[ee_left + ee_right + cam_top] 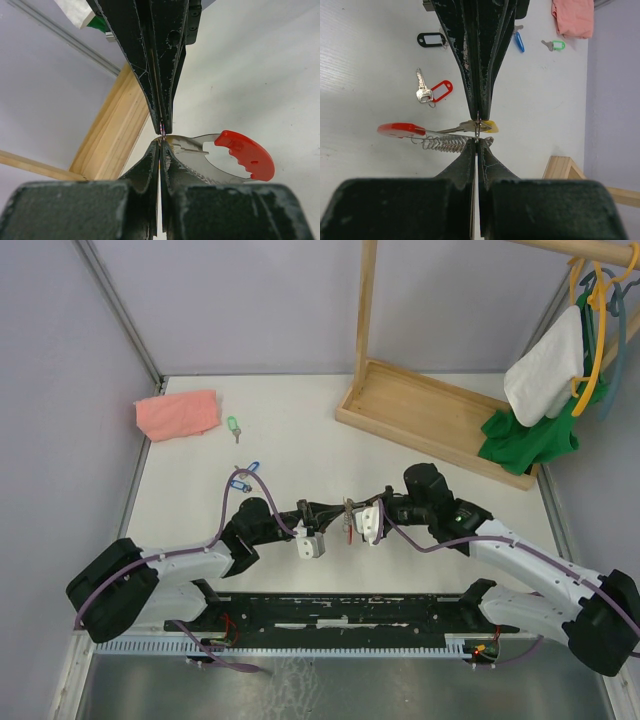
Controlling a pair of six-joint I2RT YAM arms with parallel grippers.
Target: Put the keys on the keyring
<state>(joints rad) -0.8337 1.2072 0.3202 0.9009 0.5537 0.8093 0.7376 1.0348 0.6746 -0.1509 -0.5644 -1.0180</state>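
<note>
Jaws of the left gripper [160,146] pinch a silver key with a yellow plastic tag [488,125]. The right gripper's [476,145] jaws clamp the red crescent-shaped keyring with a silver coiled-wire loop [400,129], probably steadying the coil for threading. A blue-tagged key [245,476] lies at 10 o'clock.

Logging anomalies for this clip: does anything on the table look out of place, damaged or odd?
Nothing stands out. The small silver key with a green plastic tag lies loose beside the rumpled pink cloth, but nothing looks damaged or spilled.
</note>
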